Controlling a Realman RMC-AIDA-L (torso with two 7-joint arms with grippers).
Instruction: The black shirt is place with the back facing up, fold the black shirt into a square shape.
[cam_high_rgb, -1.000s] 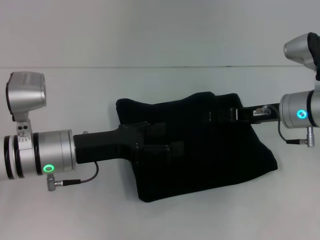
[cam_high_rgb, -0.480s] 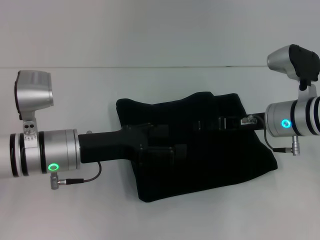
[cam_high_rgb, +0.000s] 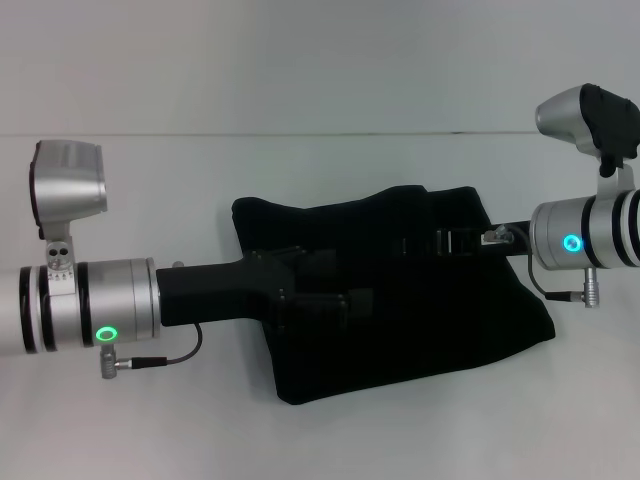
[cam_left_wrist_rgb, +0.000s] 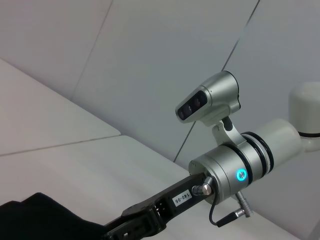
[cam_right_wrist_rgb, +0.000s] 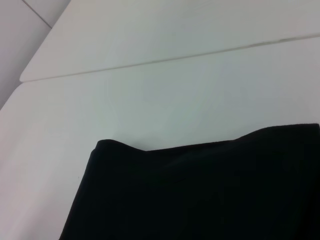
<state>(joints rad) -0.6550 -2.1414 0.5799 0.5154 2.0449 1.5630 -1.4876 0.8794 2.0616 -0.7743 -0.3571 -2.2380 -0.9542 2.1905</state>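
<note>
Lying mid-table, the black shirt (cam_high_rgb: 400, 290) is seen already gathered into a compact, roughly rectangular bundle on the white table (cam_high_rgb: 150, 420) — not yet a neat square. The left gripper (cam_high_rgb: 345, 285) is reached in over its left part, the right gripper (cam_high_rgb: 420, 243) over its far right edge, presumably to pinch or flatten a fold. Black on black — but both claws are open.

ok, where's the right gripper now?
Head view: right gripper is over the black shirt, far-right part, facing the left gripper across the table.
</note>
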